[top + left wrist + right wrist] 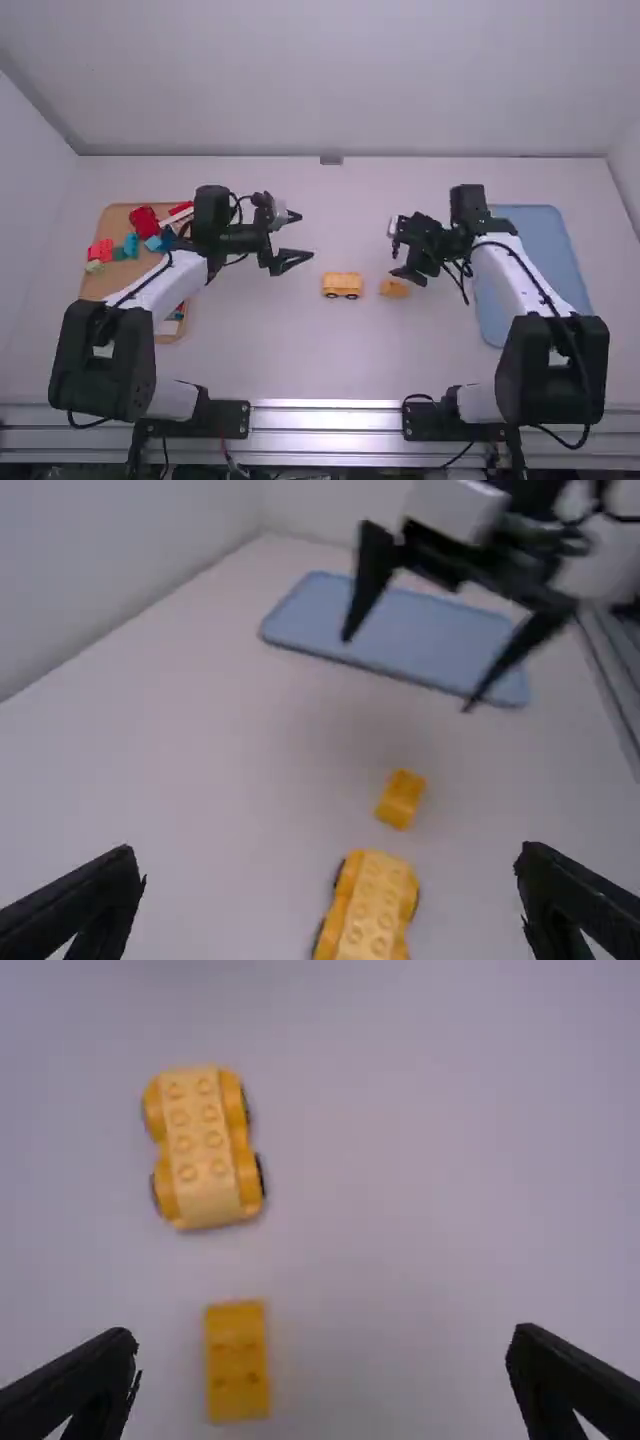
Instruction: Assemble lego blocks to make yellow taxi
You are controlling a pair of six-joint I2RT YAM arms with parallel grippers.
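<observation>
My left gripper (pixel 292 238) is open above the table, left of the yellow wheeled car base (pixel 343 285). My right gripper (pixel 402 250) hangs open, just above and behind a small yellow block (pixel 394 289), which lies right of the car base with a gap between. In the left wrist view, my left gripper (pixel 330 900) has nothing between its fingers; the studded car base (pixel 373 910) and yellow block (pixel 402 799) show beyond. The right wrist view has my right gripper (pixel 322 1370) open, the block (pixel 237 1362) on the table and the car base (pixel 200 1150) upright on its wheels.
On the left, partly under the left arm, lies a wooden tray (pixel 100 285) with red block pieces (pixel 101 252), teal pieces (pixel 131 245) and a red rounded piece (pixel 144 221). A blue tray (pixel 545 245) lies at the right, partly behind the right arm.
</observation>
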